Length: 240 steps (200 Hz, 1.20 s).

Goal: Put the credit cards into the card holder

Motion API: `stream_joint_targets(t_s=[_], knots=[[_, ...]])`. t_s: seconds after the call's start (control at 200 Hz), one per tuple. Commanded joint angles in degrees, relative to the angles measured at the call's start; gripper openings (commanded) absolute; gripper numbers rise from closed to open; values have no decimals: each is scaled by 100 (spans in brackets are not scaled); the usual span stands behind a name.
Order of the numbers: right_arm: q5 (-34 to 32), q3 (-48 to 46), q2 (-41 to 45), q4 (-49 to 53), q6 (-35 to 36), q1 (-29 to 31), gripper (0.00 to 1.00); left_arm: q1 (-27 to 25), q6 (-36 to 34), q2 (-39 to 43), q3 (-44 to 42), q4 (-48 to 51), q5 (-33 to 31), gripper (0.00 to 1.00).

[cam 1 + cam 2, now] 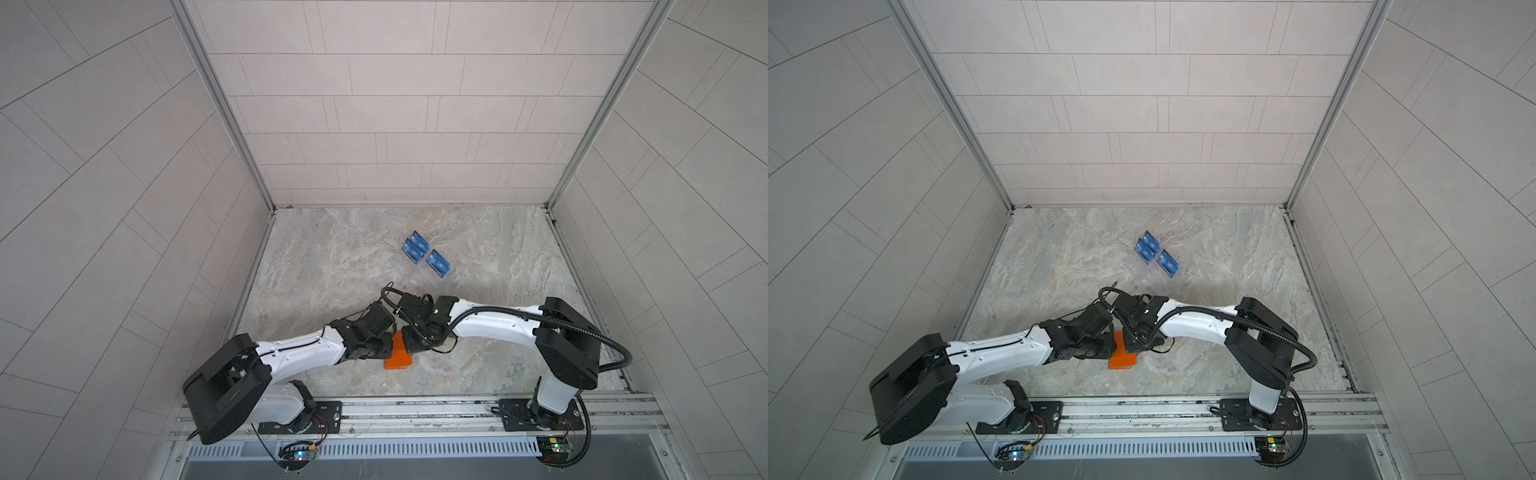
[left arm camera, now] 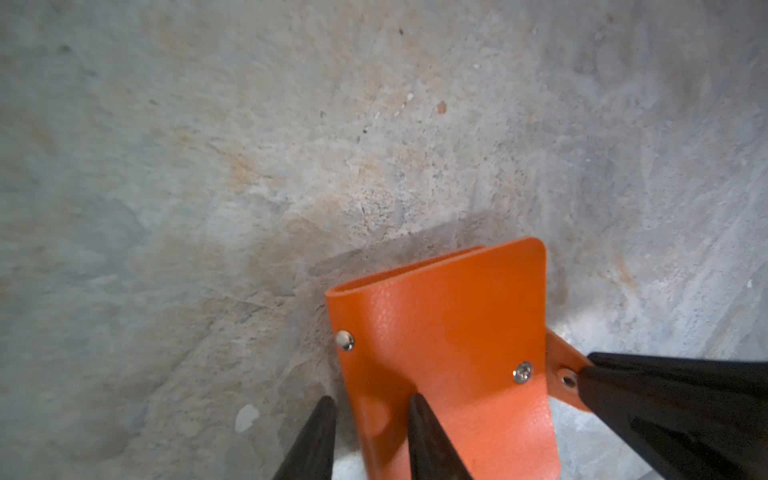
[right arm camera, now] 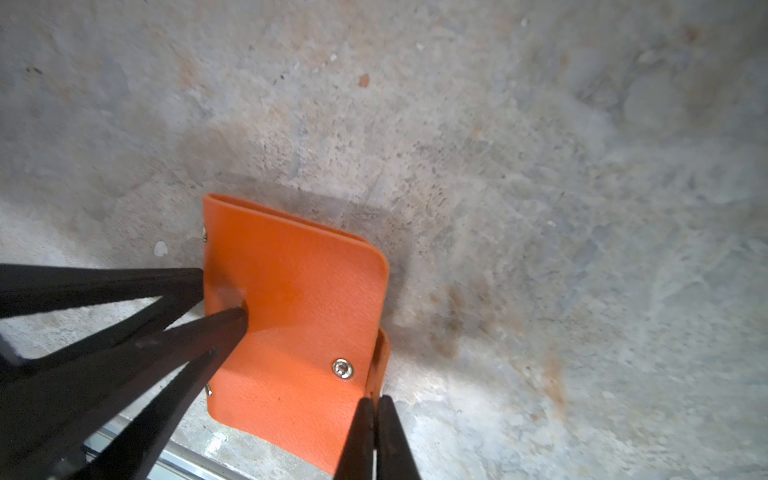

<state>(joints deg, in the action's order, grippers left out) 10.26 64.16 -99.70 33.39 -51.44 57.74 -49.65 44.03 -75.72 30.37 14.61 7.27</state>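
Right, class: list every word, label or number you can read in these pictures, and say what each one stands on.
"VIP": white lettering on the blue cards, seen in both top views.
Finer print on those cards: too small to read.
No text on the holder.

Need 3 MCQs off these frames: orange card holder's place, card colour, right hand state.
1. The orange leather-like card holder is: A against the back wall; B held in the air; C flat on the stone-look table, apart from the clear acrylic stand.
2. The thin plastic cards in that stand are: A red; B blue; C green.
3. The right hand is: A wide open; B shut on a card; C shut on the holder's snap tab.
Key: C, both top views show it lying there; B, blue faces; C, it pinches the orange tab.
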Motion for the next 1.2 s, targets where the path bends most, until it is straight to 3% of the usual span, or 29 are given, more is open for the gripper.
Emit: stream_joint_targets(t_s=[0.0, 0.215, 0.426, 0.786, 1.197], knots=[[-33, -4, 179, 194, -13, 1, 7, -71, -100, -320, -198, 384, 82, 34], [30, -21, 171, 193, 21, -6, 9, -75, -100, -303, -198, 394, 86, 35], [165, -87, 93, 64, 65, -13, 0, -76, -101, -302, -170, 412, 82, 35], [526, -222, 115, -442, 369, -51, 0, -139, -105, -402, -69, 679, -167, 34], [473, -374, 278, -696, 339, -105, 0, -237, -8, -426, -76, 646, -191, 34]])
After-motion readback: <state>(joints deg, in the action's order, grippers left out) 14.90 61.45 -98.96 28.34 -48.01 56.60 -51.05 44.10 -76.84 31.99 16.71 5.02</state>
